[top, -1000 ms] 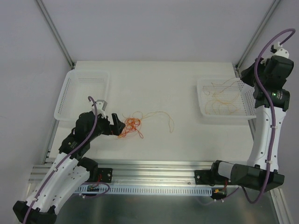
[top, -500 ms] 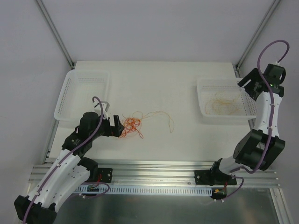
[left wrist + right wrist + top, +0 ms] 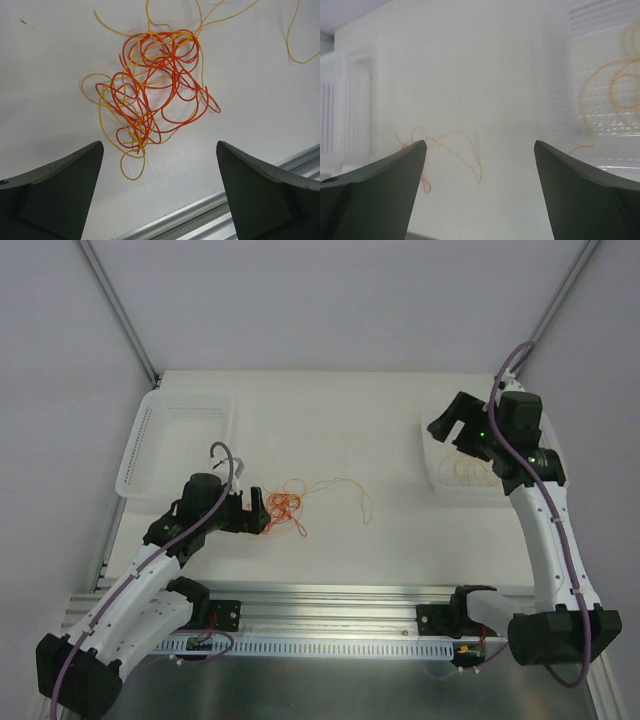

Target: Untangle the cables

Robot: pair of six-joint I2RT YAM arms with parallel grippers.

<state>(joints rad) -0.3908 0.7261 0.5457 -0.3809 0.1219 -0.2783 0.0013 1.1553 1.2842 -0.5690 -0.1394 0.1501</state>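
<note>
Left gripper [image 3: 256, 512] sits low over the table [image 3: 400, 530] near the front edge, jaws spread wide, closed on nothing. In the wrist view its two dark fingers [image 3: 60, 190] frame the cables [image 3: 155, 85]. These form a curly tangle of red-orange and paler yellow-orange loops lying flat on the white surface just ahead of the fingertips, apart from them. One thin yellow strand [image 3: 345, 485] trails out of the tangle to the right in a loose arc.

Further back and to the right, the right gripper [image 3: 450, 426] hangs above the table at the left edge of a white mesh basket [image 3: 440, 488], its jaws also standing wide apart. A few pale orange strands [image 3: 470, 468] lie curled inside that basket. A small green light [image 3: 483, 435] glows on the right arm's wrist. A second white basket [image 3: 135, 455] sits at the far left.
</note>
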